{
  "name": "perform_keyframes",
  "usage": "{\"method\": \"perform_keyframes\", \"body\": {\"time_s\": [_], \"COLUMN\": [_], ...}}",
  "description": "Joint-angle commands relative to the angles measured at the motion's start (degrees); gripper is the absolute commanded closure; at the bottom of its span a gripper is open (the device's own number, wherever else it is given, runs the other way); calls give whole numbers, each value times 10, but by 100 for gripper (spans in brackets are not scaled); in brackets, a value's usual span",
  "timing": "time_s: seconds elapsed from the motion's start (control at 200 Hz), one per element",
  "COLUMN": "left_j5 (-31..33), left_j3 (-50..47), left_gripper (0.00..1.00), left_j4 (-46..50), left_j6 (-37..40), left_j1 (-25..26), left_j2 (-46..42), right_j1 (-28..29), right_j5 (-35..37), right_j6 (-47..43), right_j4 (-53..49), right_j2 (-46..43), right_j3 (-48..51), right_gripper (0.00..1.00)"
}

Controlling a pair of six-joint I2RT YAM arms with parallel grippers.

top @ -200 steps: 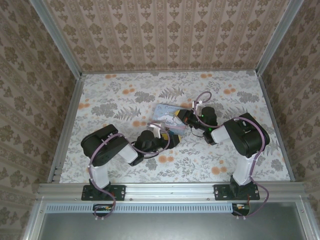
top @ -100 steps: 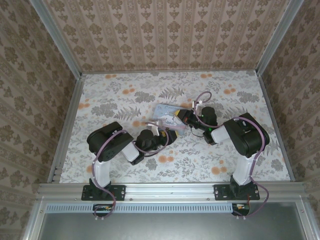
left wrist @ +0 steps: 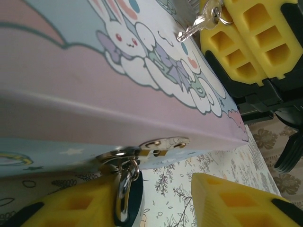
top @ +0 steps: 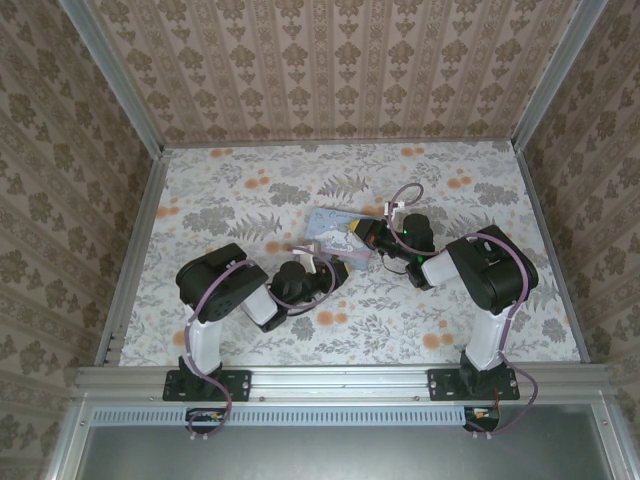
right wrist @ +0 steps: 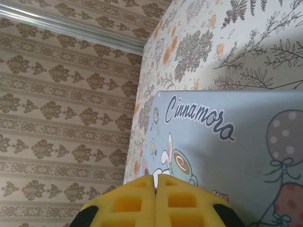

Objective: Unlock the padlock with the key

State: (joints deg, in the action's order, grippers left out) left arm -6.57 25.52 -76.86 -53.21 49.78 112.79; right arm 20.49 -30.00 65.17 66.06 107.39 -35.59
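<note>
Close half-spread left claw [left wrist: 154, 191] squarely on padlock [left wrist: 124, 201] at 7 o'clock, keyhole left clear. Bring key [left wrist: 196, 26], pinched in pressed-together right claw [right wrist: 155, 179] at 1 o'clock, into line.

The tin [right wrist: 246, 142] bears the one word that can be read: "Cinnamoro" [right wrist: 199, 118], in dark blue handwritten-style script with a large capital C. In the right wrist view it runs slightly downhill across the pale blue lid, and plain blue follows the last "o". Just below the word's start, a drawn cup [right wrist: 182, 163] carries a single curled mark that looks like a small "e", though it may be only a swirl.
</note>
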Motion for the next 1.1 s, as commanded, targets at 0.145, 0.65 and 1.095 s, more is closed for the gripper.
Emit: {"method": "perform_keyframes", "body": {"time_s": [0.145,0.65,1.095], "left_j5": [14,26,27], "left_j3": [-18,-10,-3], "left_gripper": [63,82,100], "left_j4": [39,82,129], "left_j6": [-14,-9,-13], "left_j1": [2,1,1], "left_j2": [30,29,9], "right_j1": [-1,-1,-1], "right_j5": [4,4,2], "right_j6": [5,7,10], "right_j4": [-9,-7,-7], "right_j2": [16,19,20], "right_j3": [1,1,-2], "right_gripper": [100,100,100]}}
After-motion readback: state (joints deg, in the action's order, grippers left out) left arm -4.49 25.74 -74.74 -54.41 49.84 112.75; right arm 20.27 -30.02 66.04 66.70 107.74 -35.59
